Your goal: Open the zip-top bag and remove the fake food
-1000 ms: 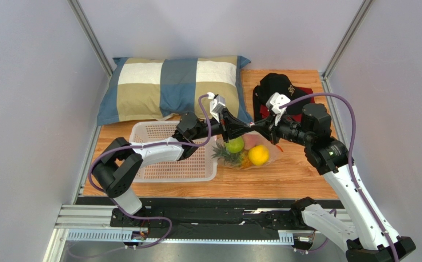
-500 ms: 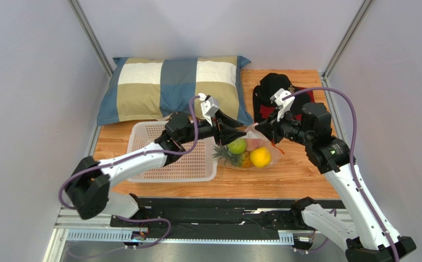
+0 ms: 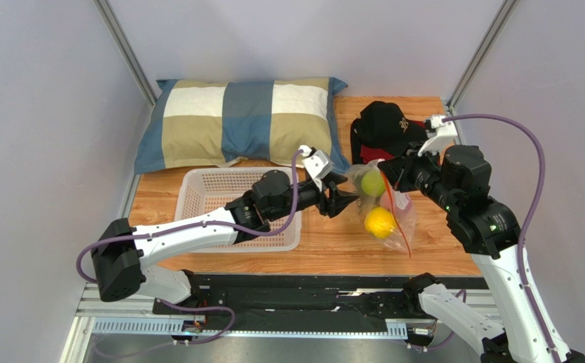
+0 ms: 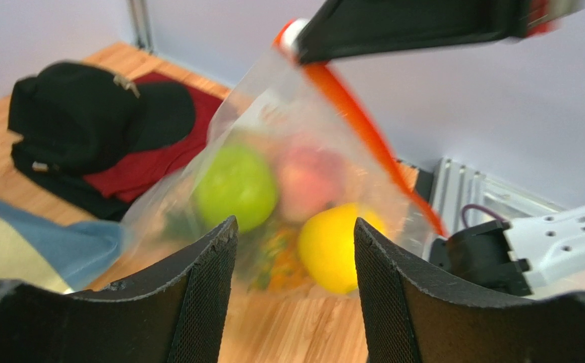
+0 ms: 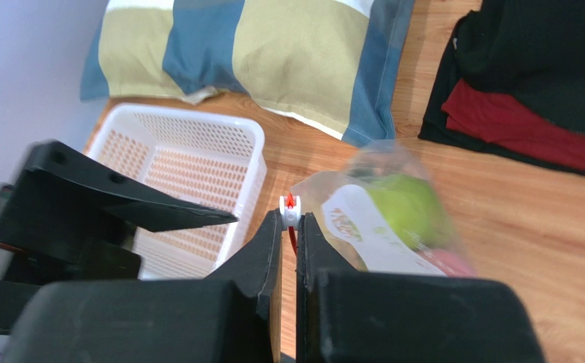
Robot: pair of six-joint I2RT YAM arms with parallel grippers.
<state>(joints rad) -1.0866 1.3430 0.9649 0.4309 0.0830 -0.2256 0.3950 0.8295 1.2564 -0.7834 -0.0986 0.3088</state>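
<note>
Two pincers, one bag. Pinching the small white slider tab (image 5: 291, 209) with the right pincer (image 5: 289, 227), jaws pressed together on it at the top end of the red-orange zip strip (image 4: 352, 125). Dangling the zip-top bag (image 3: 388, 213) from that grip, right of centre over the wooden surface (image 3: 326, 249), with the zip strip slanting down the bag's right edge towards the near side. Cannot tell whether the lowest corner touches the wood.

Packed inside the clear plastic, the fake food (image 4: 295, 198): green apple (image 3: 372, 183) at the far end, yellow-orange citrus (image 3: 380, 221) nearer, pink-red peach (image 4: 312, 180) right beside the apple from the left wrist view. Low in the bag, a blurred orange-and-green shape, too smeared to name. Showing on the bag's face in the right wrist view, a white label (image 5: 356, 231).

Hovering just left of the bag with the left pincer (image 3: 346, 201), jaws spread wide, bag and fruit framed in the gap from its own camera. No visible contact with the plastic.

Further left, a white perforated basket (image 3: 204, 185) on the surface, with the left arm stretched across its middle. Along the far edge, a checked pillow (image 3: 235, 121) in blue, tan and cream. Right of that, a black cap (image 3: 383, 121) on a red cloth (image 3: 373, 156), just beyond the bag.
</note>
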